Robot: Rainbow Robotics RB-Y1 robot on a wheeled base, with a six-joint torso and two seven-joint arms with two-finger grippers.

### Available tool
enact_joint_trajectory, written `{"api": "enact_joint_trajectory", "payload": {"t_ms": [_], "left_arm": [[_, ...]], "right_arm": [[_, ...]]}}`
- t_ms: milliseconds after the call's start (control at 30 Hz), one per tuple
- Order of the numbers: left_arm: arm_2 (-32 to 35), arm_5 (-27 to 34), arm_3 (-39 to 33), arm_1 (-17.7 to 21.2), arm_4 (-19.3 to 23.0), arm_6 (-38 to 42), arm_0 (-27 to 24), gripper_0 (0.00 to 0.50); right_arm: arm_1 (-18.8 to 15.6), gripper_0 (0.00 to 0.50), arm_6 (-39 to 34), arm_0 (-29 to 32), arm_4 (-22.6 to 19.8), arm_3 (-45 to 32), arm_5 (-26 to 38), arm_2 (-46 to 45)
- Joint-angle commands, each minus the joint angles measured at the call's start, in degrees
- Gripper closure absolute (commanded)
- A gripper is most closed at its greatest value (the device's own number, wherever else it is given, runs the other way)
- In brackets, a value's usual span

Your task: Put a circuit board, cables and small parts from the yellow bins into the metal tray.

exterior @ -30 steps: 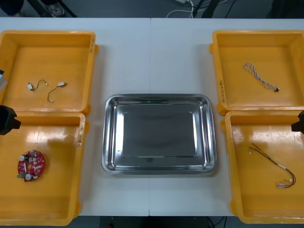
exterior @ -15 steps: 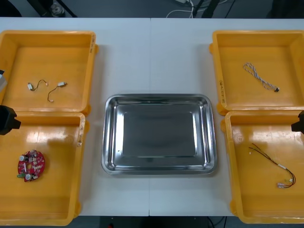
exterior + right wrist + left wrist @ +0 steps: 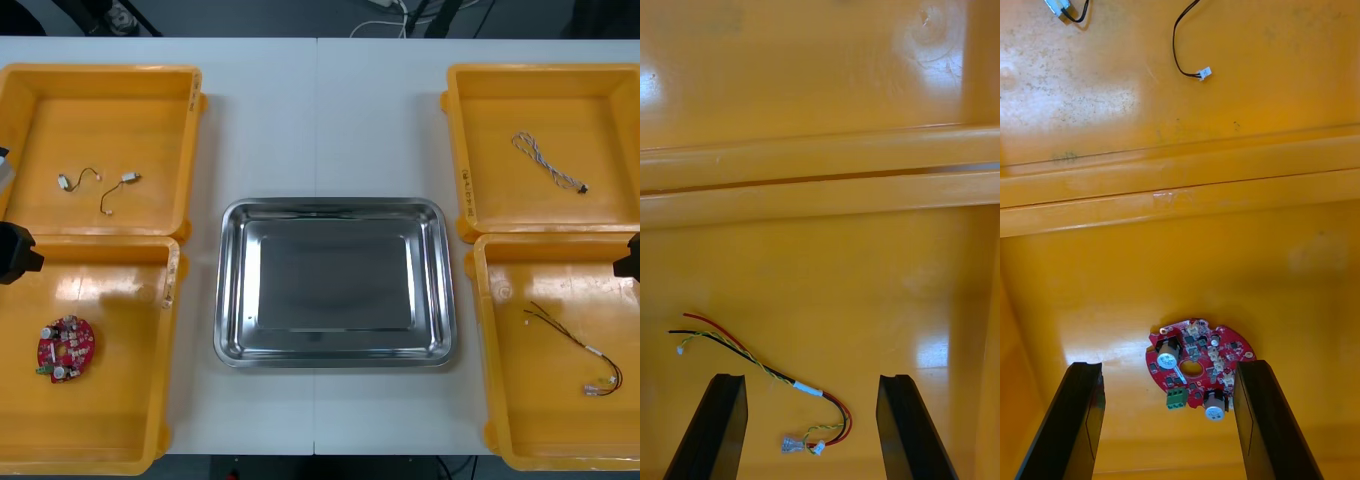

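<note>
Where the left gripper (image 3: 14, 252) enters the front view, it sits at the table's left edge over the rims between the two left yellow bins, and the frame cuts most of it off. From the left wrist, the left gripper (image 3: 1169, 367) stands wide open and holds nothing. The round red circuit board (image 3: 1196, 364) lies flat on the floor of the near left bin (image 3: 110, 400), framed between the two fingers (image 3: 1081, 420) and beyond their tips. The board carries two silver cylindrical components, a green block at its edge and a central hole. In the front view the circuit board (image 3: 65, 349) rests near the middle of that bin's width.

The far left bin (image 3: 40, 120) holds two short black cables (image 3: 118, 192) with pale ends. Both of them are partly cut off in the left wrist view (image 3: 1175, 41).

The metal tray (image 3: 330, 275) lies at the table's centre, bare and shiny.

The far right bin (image 3: 500, 190) holds a twisted blue and white cable (image 3: 545, 165). The near right bin (image 3: 530, 420) holds the red and yellow cable (image 3: 575, 345).

From the right wrist, the right gripper (image 3: 811, 379) is likewise wide open and holds nothing. The red and yellow cable (image 3: 760, 360) lies loose on the bin floor between its fingers, and its strands are easy to tell apart. In the front view the right gripper (image 3: 628, 258) is a dark shape cut off at the right edge.
</note>
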Motion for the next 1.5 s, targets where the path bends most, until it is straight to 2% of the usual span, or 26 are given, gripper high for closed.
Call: {"api": "enact_joint_trajectory", "payload": {"t_ms": [33, 1500], "left_arm": [[1.86, -0.65, -1.89, 1.31, 0.48, -3.58, 0.65, 0.0], [1.86, -0.65, -1.89, 1.31, 0.48, -3.58, 0.65, 0.0]], "right_arm": [[-2.4, 0.0, 0.25, 0.47, -0.32, -0.44, -0.46, -1.95], [-2.4, 0.0, 0.25, 0.47, -0.32, -0.44, -0.46, -1.95]]}}
